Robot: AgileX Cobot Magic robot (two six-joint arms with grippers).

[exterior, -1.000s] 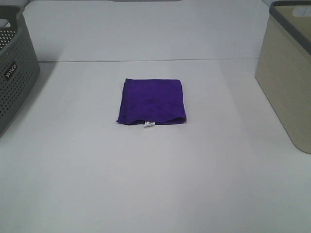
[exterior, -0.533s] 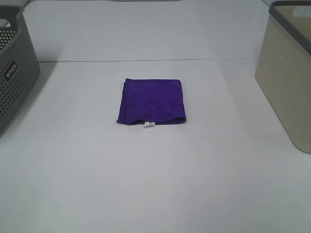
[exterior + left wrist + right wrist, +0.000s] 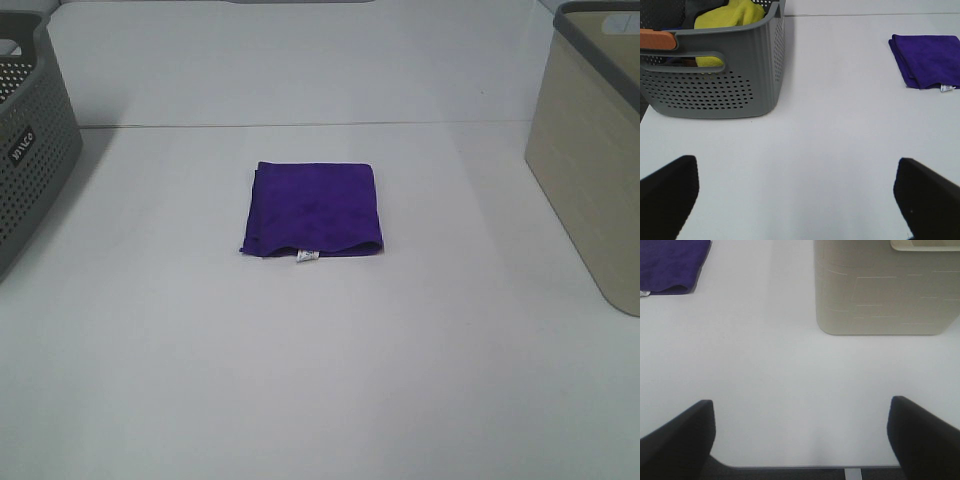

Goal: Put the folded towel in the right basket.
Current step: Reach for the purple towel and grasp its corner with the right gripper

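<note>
The white table (image 3: 320, 400) has much open room around the folded towel (image 3: 312, 208), which lies flat at its middle. In the high view, the grey basket (image 3: 30, 150) stands at 9 o'clock from the towel and the right basket (image 3: 590, 170) at 3 o'clock. The left gripper (image 3: 795, 185) and the right gripper (image 3: 800, 427) are spread wide, both well apart from the towel.

table (image 3: 320, 380): white | seam (image 3: 300, 125): across far side | light: even, soft
</note>
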